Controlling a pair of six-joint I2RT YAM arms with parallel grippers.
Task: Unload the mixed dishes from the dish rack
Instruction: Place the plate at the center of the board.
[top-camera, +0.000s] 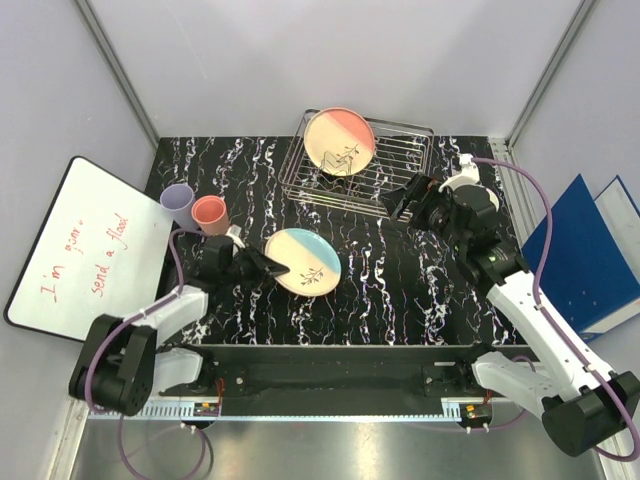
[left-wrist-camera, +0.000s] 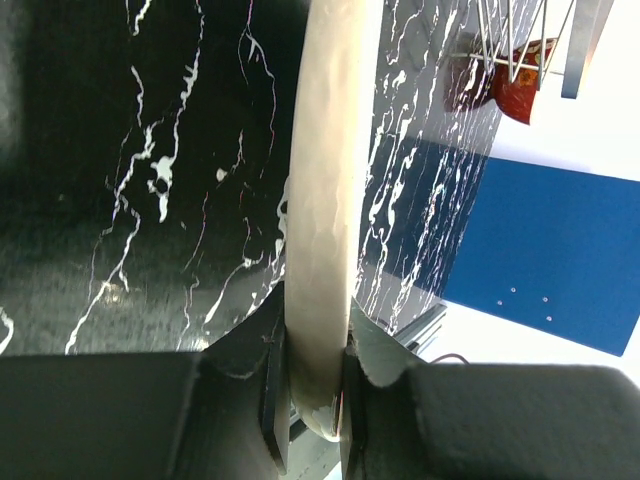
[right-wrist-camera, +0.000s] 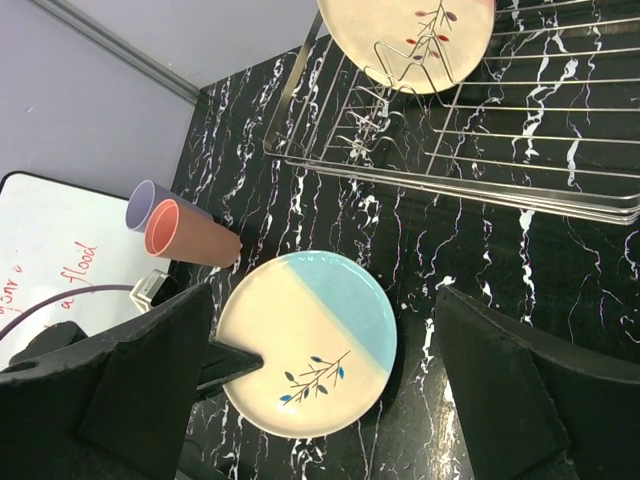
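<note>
The silver wire dish rack stands at the back of the table with a cream/pink plate upright in it. My left gripper is shut on the left rim of the cream/blue plate, low over the black marble table; the left wrist view shows that rim edge-on, pinched between both fingers. A small red bowl sits to the right of the rack. A lavender cup and a pink cup stand on the table to the left. My right gripper hangs open and empty by the rack's front right.
A whiteboard with red writing lies off the table's left edge. Blue folders lie off the right edge. Grey walls close in the back and sides.
</note>
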